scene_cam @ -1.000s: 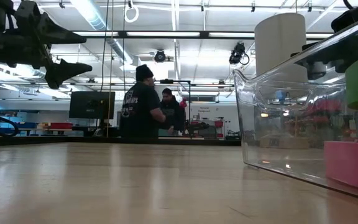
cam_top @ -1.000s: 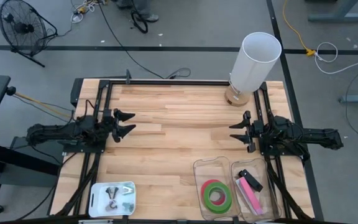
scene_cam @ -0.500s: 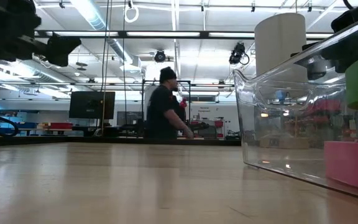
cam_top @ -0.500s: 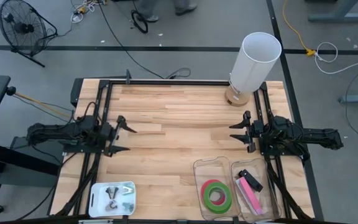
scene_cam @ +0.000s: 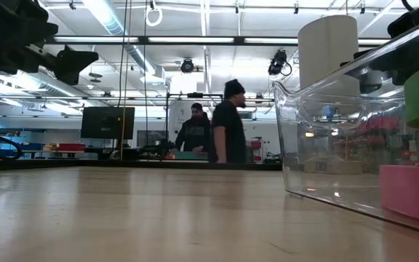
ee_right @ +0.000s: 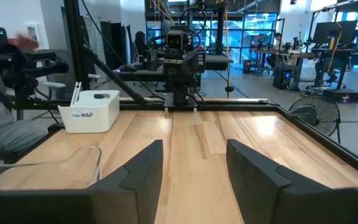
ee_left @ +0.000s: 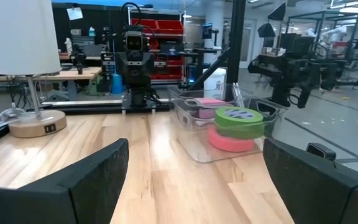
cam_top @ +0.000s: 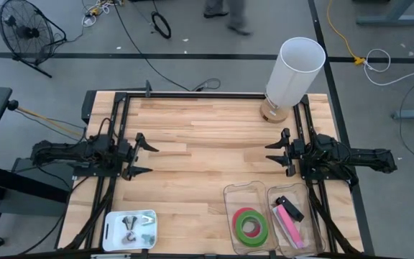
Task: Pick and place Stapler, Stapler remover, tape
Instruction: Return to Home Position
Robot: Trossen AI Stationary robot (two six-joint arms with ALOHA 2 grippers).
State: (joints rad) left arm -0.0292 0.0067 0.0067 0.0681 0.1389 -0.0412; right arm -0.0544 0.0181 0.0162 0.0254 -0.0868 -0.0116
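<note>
A green tape roll lies on a red-pink one inside a clear bin at the table's near right. They also show in the left wrist view, green over pink. A pink stapler and a black piece lie in the neighbouring clear bin. My left gripper hovers wide open and empty over the table's left side. My right gripper hovers open and empty over the right side, beyond the bins' far side.
A white lamp stands at the far right corner. A white tray with small metal pieces sits at the near left. Bare wood lies between the grippers. People stand in the room behind.
My left gripper has drawn a little toward the table's near and left edges. A person in the room behind has walked across. My right arm has kept still.
</note>
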